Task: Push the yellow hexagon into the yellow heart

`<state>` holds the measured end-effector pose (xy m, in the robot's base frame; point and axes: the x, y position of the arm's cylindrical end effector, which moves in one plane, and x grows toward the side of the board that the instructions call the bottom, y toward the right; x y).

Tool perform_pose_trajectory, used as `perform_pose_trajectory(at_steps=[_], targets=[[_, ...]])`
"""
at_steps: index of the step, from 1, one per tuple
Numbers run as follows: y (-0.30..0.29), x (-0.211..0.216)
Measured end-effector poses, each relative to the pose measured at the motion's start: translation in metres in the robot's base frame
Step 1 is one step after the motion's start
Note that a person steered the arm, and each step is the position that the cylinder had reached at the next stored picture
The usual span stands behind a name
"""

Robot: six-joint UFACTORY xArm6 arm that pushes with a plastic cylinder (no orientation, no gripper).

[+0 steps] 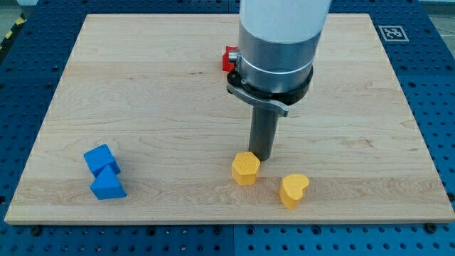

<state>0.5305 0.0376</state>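
My tip (263, 157) sits touching the yellow hexagon (245, 168) at its upper-right edge, w/ the yellow heart (293, 190) near, lower right, so I'd judge I should swing round to the hexagon's left & push right-down, slow, no glancing off.

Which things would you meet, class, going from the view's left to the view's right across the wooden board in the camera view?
Blue cube block → blue triangular block → red block, partly hidden behind the arm → yellow hexagon block → my tip, just behind the hexagon → yellow heart block.
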Motion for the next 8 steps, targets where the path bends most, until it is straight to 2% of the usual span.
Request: perform_pose_trajectory(at_steps=[1,3,4,5,6,7,8], targets=[[-0.030,-0.007],[-0.021,0.035],[-0.008,0.043],[-0.030,0.032],[-0.060,0.048],[-0.061,0.079],[-0.050,0.088]])
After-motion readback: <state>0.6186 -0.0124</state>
